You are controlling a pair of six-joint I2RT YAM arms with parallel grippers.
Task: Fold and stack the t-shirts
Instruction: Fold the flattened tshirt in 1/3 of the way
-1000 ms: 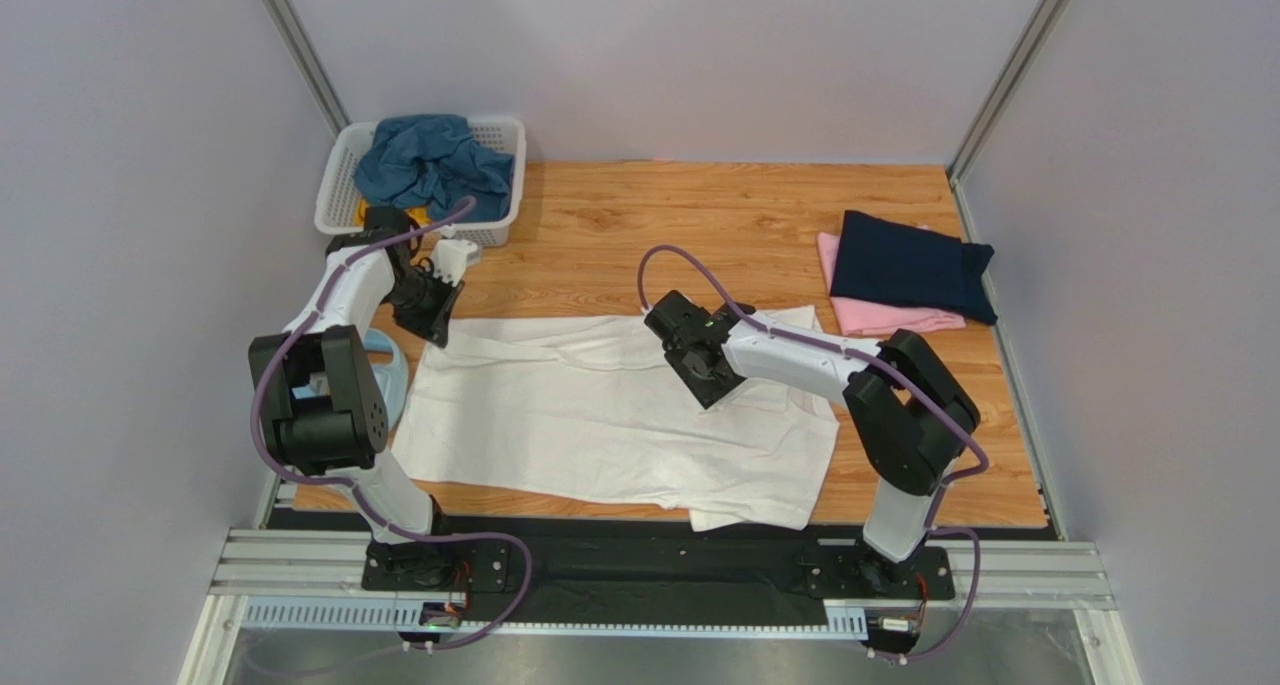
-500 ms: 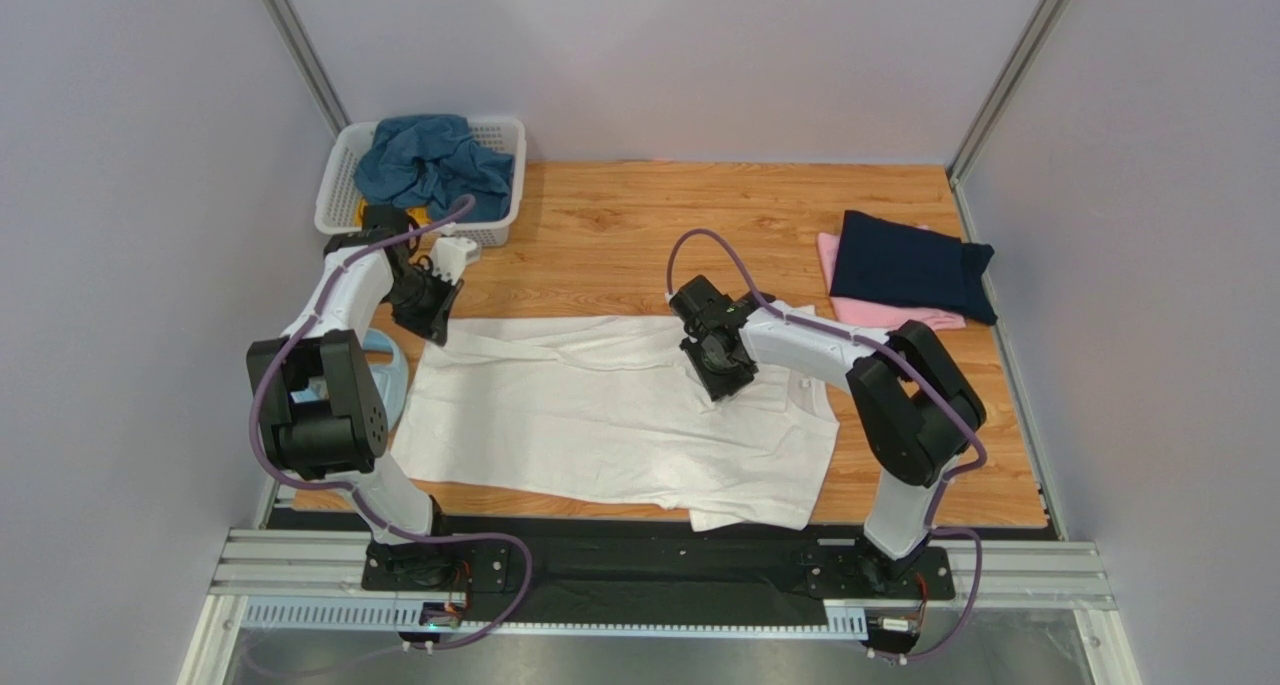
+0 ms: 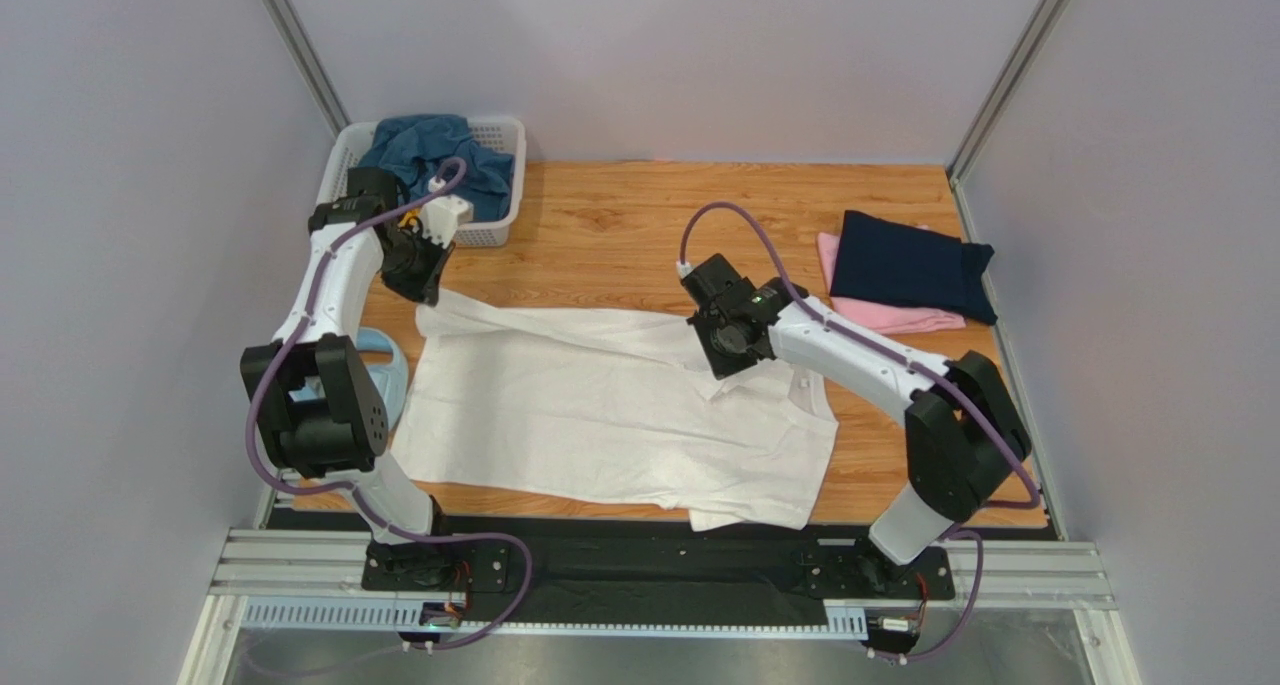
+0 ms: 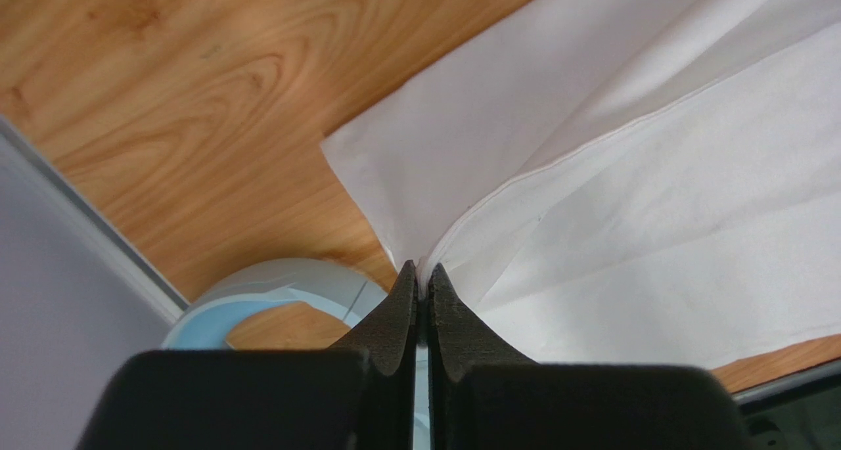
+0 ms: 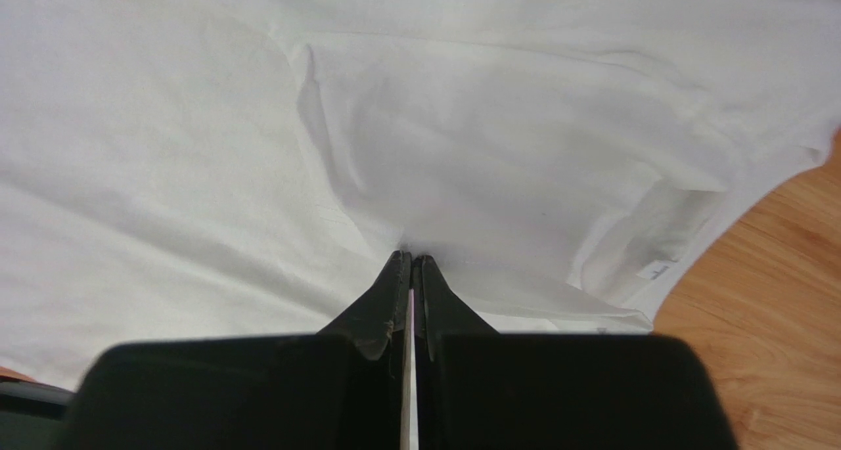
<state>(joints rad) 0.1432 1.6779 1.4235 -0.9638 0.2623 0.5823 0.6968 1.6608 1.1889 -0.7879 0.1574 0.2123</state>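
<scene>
Presents a wood-grain tabletop (image 3: 601,243). Carries a large white t-shirt (image 3: 601,415) spread across the near centre, creased, far-left corner lifted. Holds a folded pink t-shirt (image 3: 887,319) at the far right, with a folded navy t-shirt (image 3: 909,262) stacked on it. Bears a white slatted basket (image 3: 508,190) at the far-left corner and light-blue headphones (image 3: 388,363) at the left edge.

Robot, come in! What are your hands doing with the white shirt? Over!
Left gripper shut on white t-shirt. Right gripper shut on it too. Nothing lying on it.
</scene>
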